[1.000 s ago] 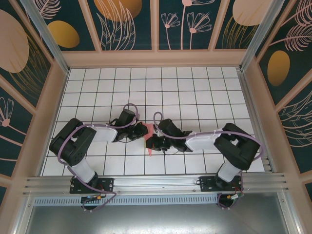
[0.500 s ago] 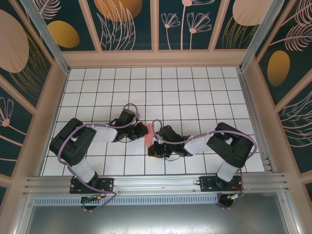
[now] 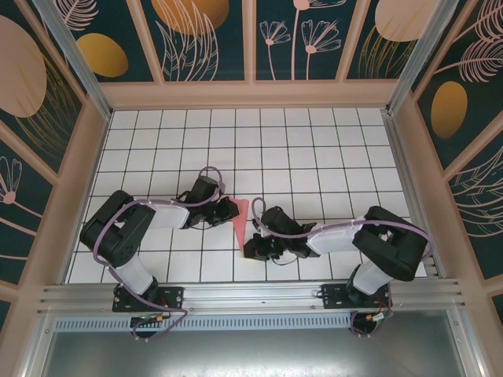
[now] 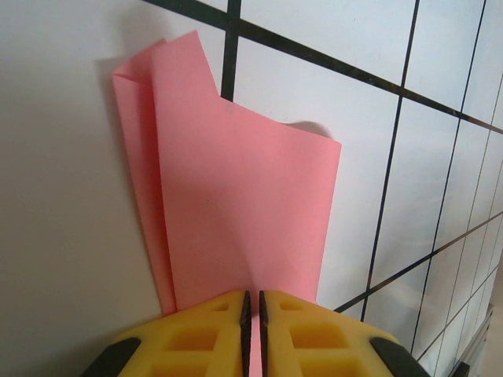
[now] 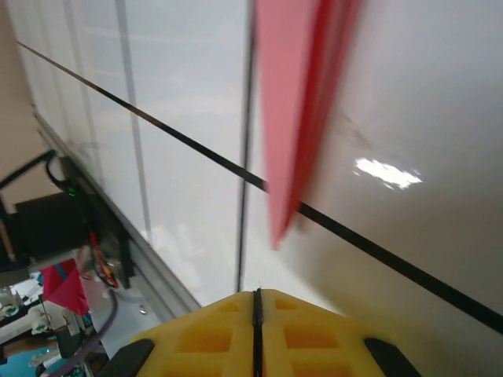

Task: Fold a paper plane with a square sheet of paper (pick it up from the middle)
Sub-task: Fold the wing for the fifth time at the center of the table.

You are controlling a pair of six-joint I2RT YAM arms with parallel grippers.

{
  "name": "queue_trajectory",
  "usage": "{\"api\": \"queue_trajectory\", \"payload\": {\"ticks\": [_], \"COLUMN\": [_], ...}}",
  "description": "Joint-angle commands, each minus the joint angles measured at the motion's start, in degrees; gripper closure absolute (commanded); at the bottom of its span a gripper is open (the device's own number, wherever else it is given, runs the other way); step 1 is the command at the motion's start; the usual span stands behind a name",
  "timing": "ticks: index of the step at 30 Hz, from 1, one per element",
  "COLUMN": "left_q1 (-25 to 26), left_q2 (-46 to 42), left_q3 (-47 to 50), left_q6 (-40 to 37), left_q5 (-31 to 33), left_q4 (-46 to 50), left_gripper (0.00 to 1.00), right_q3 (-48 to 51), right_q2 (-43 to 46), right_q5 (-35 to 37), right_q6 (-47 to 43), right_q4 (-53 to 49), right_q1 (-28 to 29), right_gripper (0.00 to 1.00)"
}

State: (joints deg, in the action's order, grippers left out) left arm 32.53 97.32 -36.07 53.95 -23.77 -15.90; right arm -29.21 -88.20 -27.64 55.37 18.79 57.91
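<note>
Toward the near edge of the tabletop (image 3: 314, 149), about midway between its sides: folded pink sheet of paper (image 3: 240, 221), a gripper each side.
Sheet is a narrow creased wedge on the tiles, point toward the near edge. Left gripper (image 4: 251, 297) nearly closed, resting on the wedge at its wide end. Right gripper (image 5: 256, 295) nearly closed, holding nothing; wedge tip just ahead of it, contact hard to tell, view blurred.

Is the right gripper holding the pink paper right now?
No: in the right wrist view the right gripper is nearly shut with nothing in it, and the folded pink paper ends at its tip short of the gripper.
</note>
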Motion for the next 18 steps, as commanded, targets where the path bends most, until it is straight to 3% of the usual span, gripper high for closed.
{"api": "queue_trajectory", "payload": {"ticks": [1,10,18], "left_q1": [-0.03,-0.02,-0.08], "left_q2": [4.55,4.22,-1.41], "left_q3": [1.18,1.01,-1.67], "left_q6": [-0.96,-0.59,-2.96], "left_q5": [6.81,6.02,6.43], "left_q4": [1.67,1.20,4.94], "left_gripper": [0.83,0.82,0.78], "right_q3": [-3.43,-9.85,-6.85], "right_q2": [1.33,-10.26,-13.95], "right_q5": [3.64,4.17,3.12], "right_q6": [-1.33,1.48,0.90], "right_q4": [-0.94,1.85,-0.57], "right_q1": [-1.64,-3.56,-3.42], "right_gripper": [0.88,0.88,0.95]}}
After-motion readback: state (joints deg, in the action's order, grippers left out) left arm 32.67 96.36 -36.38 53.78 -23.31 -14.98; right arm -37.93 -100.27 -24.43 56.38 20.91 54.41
